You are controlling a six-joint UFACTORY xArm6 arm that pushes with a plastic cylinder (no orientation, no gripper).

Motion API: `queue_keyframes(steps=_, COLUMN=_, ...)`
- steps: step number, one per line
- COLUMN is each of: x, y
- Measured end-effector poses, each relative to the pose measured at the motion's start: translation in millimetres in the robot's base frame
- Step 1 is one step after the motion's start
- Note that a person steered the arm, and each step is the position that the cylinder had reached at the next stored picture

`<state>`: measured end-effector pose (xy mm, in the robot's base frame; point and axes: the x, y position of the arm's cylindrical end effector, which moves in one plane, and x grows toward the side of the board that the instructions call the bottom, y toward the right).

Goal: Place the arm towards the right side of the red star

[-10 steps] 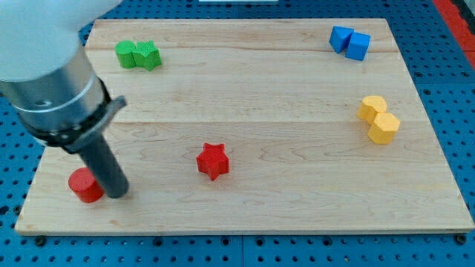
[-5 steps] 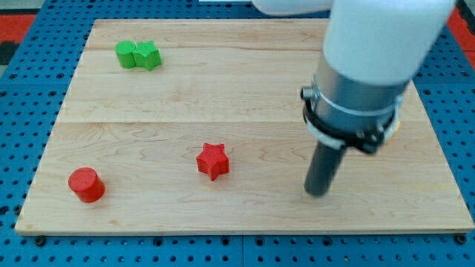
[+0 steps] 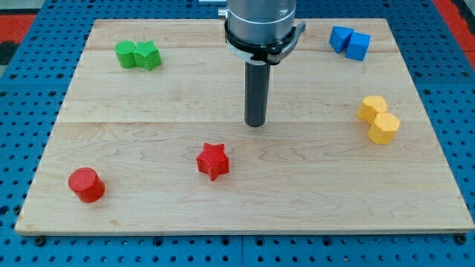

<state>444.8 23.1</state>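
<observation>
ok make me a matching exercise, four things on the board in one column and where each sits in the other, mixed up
Things:
1. red star
2. red cylinder
3. green pair of blocks
4. my tip

Places:
A. near the view's top left corner of the board
B. above and to the view's right of the red star, touching no block
C. near the view's bottom left corner of the board
D. lower middle of the board, standing alone

Pairs: 1-D, 2-C, 3-A, 4-B
</observation>
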Motion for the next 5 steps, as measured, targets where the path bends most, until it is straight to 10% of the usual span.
queue_keyframes(steps=1, x=2, y=0)
queue_keyframes(steps=2, x=90, y=-14)
queue_keyframes(steps=5, x=84, y=-75)
